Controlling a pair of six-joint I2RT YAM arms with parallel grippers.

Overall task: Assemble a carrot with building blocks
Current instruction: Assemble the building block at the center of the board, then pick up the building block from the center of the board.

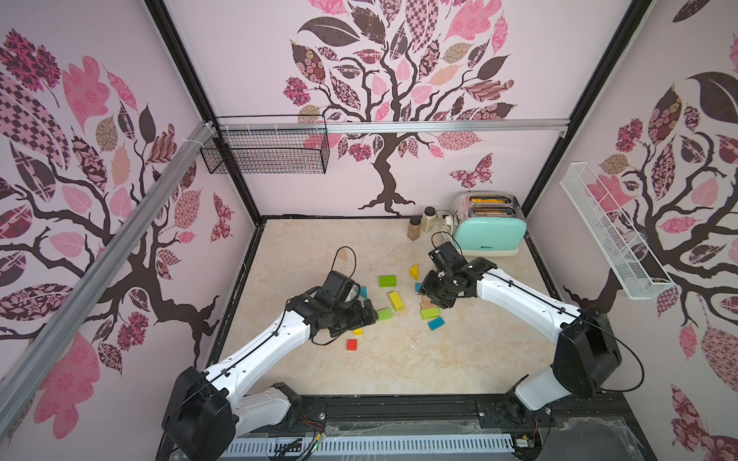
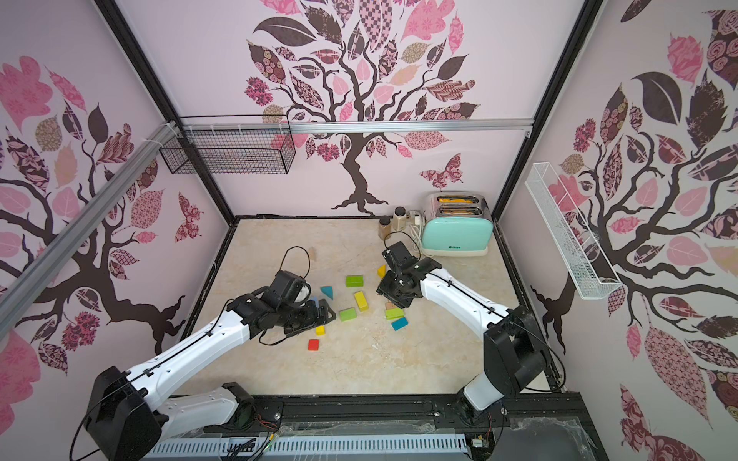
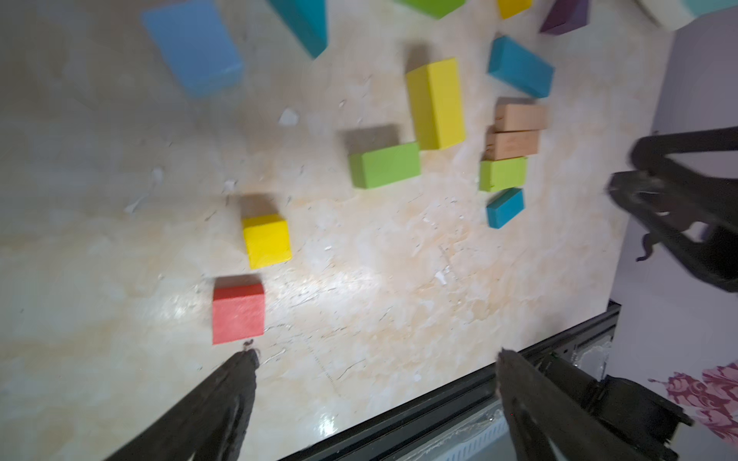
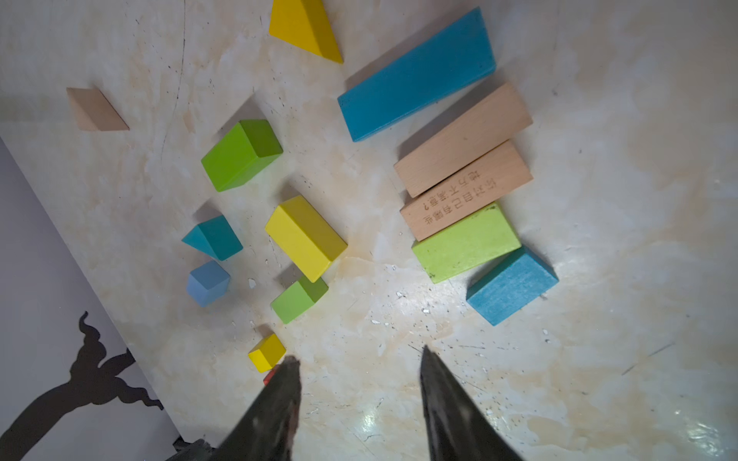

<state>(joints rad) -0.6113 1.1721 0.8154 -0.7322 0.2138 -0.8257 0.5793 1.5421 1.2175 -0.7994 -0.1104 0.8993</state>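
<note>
Right gripper [image 4: 359, 355] stands apart, empty, over bare table [image 4: 599, 359]; left gripper [image 3: 375, 355] gapes wide, empty too. Scattered on the table around them: three green blocks [image 4: 241, 153], three yellow blocks [image 4: 305, 237], three teal blocks [image 4: 415, 76], three tan blocks [image 4: 463, 139], one blue block [image 4: 207, 283], one red block [image 3: 238, 313], one purple block [image 3: 565, 16].

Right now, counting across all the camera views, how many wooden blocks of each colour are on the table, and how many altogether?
Green blocks: 3
Yellow blocks: 3
Teal blocks: 3
Tan blocks: 3
Blue block: 1
Red block: 1
Purple block: 1
Total: 15 in view
</note>
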